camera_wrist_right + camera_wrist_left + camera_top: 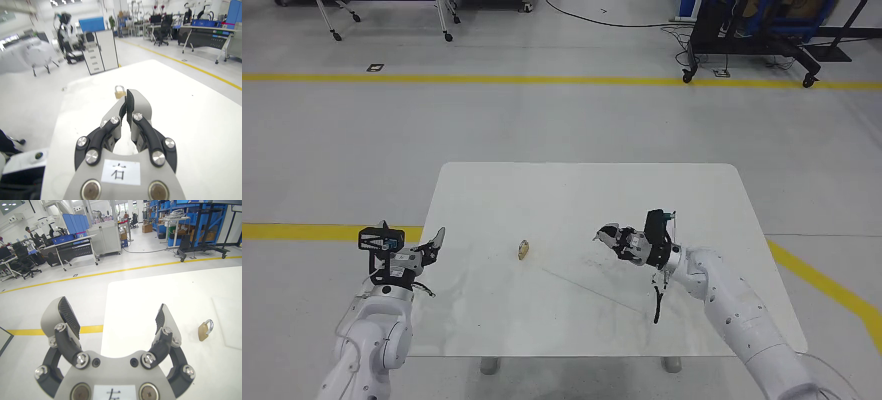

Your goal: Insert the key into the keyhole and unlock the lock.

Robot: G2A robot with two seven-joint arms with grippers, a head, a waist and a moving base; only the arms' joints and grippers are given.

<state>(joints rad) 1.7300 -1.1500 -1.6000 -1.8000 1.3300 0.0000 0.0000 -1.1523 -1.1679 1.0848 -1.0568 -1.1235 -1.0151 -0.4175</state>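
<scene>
A small brass padlock [524, 249] with a silver shackle lies on its side on the left part of the white table [642, 190]. My left gripper [432, 245] hangs open over the table's left edge with nothing between its ribbed pads; in its wrist view [113, 308] the padlock [205, 330] lies well off to one side. My right gripper [604, 236] is right of the padlock with its tips pointing at it. In its wrist view [126, 95] the pads are pressed together, and the padlock [120, 92] lies just beyond the tips. I cannot make out a key.
A thin pale sheet [226, 323] lies flat on the table beside the padlock. The table's left edge [432, 270] runs under my left gripper. Grey floor with yellow lines [542, 78] surrounds the table.
</scene>
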